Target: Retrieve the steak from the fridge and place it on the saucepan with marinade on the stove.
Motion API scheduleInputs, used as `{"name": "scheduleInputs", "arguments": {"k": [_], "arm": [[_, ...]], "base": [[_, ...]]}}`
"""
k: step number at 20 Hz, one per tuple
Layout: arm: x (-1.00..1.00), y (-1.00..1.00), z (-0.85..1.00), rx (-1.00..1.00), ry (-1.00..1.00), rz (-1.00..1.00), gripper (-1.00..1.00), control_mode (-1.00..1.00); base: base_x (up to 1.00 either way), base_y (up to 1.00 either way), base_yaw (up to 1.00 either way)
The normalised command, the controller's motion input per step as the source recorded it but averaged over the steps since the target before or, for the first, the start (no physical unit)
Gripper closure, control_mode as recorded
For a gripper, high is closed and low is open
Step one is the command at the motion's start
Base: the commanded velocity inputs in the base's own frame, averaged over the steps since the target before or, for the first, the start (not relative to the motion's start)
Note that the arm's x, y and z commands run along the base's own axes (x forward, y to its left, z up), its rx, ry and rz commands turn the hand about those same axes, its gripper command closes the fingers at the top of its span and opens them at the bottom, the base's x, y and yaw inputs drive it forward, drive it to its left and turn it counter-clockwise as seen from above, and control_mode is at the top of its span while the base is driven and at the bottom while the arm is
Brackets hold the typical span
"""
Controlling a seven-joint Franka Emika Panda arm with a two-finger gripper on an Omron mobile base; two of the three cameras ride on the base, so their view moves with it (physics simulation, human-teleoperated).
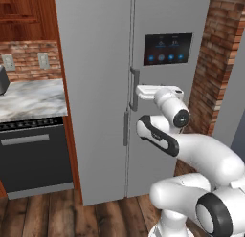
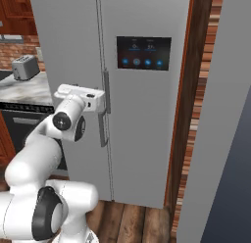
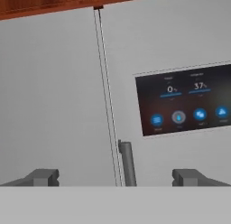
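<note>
Fridge [image 1: 100, 78] doors both closed; steak presumably inside behind them, not visible. Gripper [image 3: 116, 178] spread wide, empty, facing door seam, right door's vertical handle [image 3: 127, 163] centred between fingertips. Hand [image 1: 158, 92] level with handle, just right of it and below touch panel [image 1: 167, 48]. Judgement: wide spread and centring prepare handle grasp to pull door open; retrieval not yet begun.
</note>
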Motion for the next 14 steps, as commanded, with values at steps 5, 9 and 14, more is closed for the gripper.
{"name": "scheduleInputs", "arguments": {"k": [5,9,14], "arm": [[0.43,-0.07,0.0,0.0,0.0,0.0,-1.0,-1.0],[0.53,-0.01,0.0,0.0,0.0,0.0,-1.0,-1.0],[0.46,0.0,-0.07,0.0,0.0,0.0,-1.0,-1.0]], "base": [[0.0,0.0,0.0],[0.0,0.0,0.0],[0.0,0.0,0.0]]}}
